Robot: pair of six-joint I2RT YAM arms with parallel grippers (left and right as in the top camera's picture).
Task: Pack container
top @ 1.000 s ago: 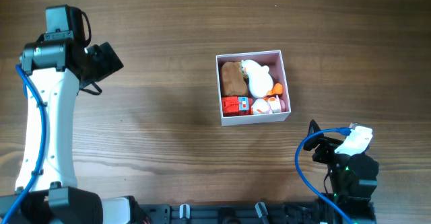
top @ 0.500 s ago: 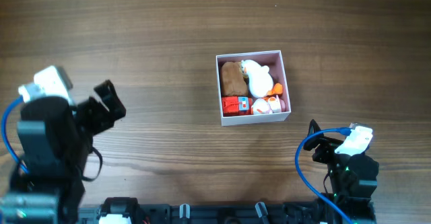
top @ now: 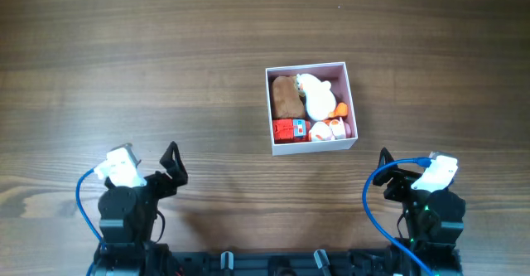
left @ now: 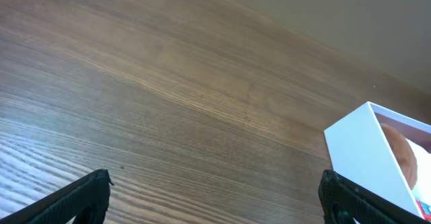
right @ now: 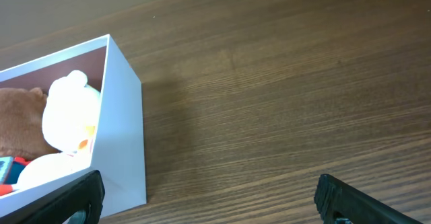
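The container (top: 310, 147) is a square white-walled box with a dusty pink inside, right of the table's centre. It holds a brown plush (top: 286, 96), a white plush (top: 315, 96), a red toy (top: 290, 129) and a white-and-orange toy (top: 328, 128). Its corner shows in the left wrist view (left: 367, 153) and in the right wrist view (right: 121, 136). My left gripper (left: 215, 197) is open and empty at the front left, well above bare wood. My right gripper (right: 209, 197) is open and empty at the front right, to the right of the container.
Both arms sit folded at the table's front edge, the left (top: 128, 201) and the right (top: 426, 197), each with a blue cable. The wooden table (top: 166, 77) spreads around the container.
The left arm has swung from the far left back down to the front edge and folded. The right arm and the container have not moved.
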